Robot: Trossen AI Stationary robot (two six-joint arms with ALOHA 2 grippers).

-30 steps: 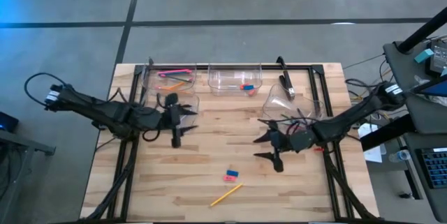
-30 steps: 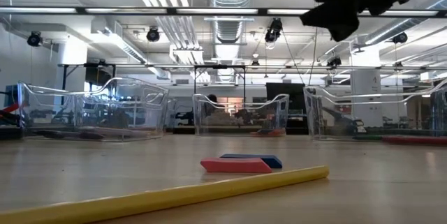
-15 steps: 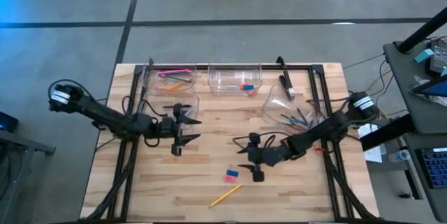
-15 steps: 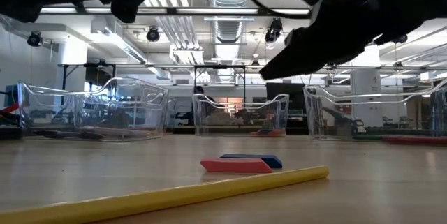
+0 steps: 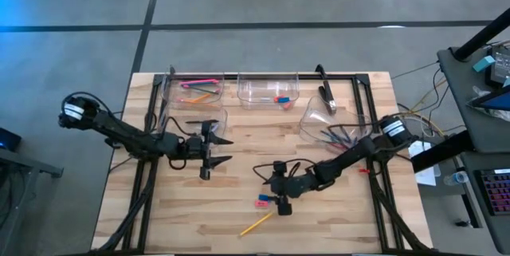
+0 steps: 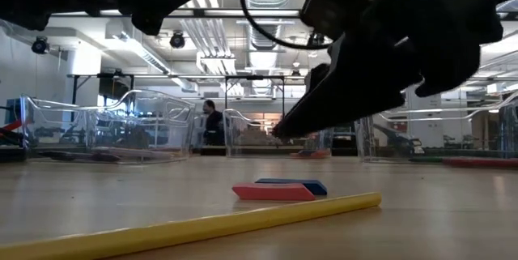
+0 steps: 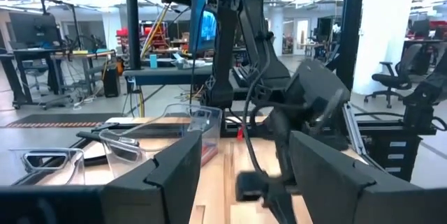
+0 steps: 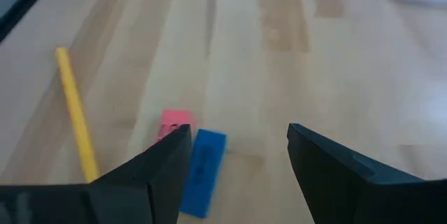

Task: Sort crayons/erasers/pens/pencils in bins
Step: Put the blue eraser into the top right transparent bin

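Erasers, one red (image 5: 260, 203) and one blue (image 5: 267, 198), lie touching side by side on the bare worktop (image 5: 335, 224) toward its near edge, with a yellow pencil (image 5: 257, 223) lying just beside them, nearer that edge. The right end effector (image 5: 272, 190) hangs low just above the erasers, its fingers spread and empty; in its wrist view the blue eraser (image 8: 202, 171) sits between the two fingers and the red one (image 8: 172, 124) beside it, neither touched. The left end effector (image 5: 217, 149) hovers over the middle-left of the worktop, fingers also spread and holding nothing. Four clear bins stand toward the far edge: one at the far left (image 5: 169, 88) holding pink and orange pencils, one just nearer than it (image 5: 191, 112), one at the far middle (image 5: 267, 87) with a red and a blue eraser inside, and one toward the right (image 5: 312, 120), tilted, holding crayons (image 5: 338, 137). In the low view a person (image 6: 213, 124) stands in the room well behind the worktop.
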